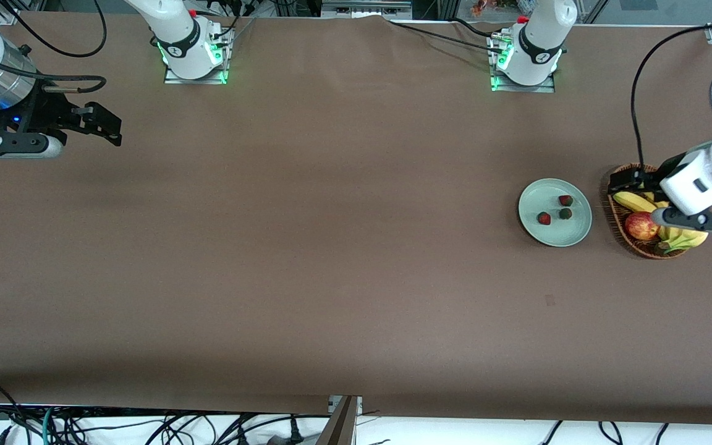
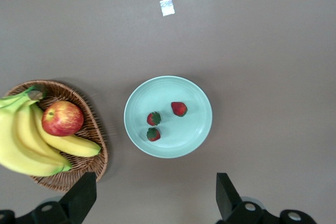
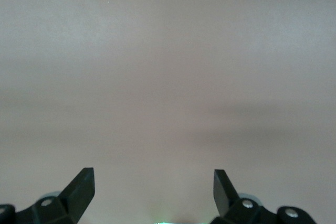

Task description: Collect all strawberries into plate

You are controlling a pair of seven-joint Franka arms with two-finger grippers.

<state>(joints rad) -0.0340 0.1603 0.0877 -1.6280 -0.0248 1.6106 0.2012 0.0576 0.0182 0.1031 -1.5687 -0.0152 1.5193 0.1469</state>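
Note:
Three strawberries (image 1: 565, 200) (image 1: 565, 213) (image 1: 544, 217) lie in the pale mint-green plate (image 1: 541, 196) toward the left arm's end of the table. In the left wrist view the strawberries (image 2: 179, 108) (image 2: 154, 118) (image 2: 153, 134) lie near the middle of the plate (image 2: 157, 94). My left gripper (image 1: 631, 180) (image 2: 156, 192) is open and empty, up in the air over the basket's rim beside the plate. My right gripper (image 1: 105, 127) (image 3: 154, 190) is open and empty, waiting over bare table at the right arm's end.
A brown wicker basket (image 1: 615, 216) (image 2: 79, 98) stands beside the plate, holding a red apple (image 1: 641, 225) (image 2: 62, 118) and bananas (image 1: 634, 201) (image 2: 26, 140). A small tag (image 2: 167, 7) lies on the brown table nearer the front camera than the plate.

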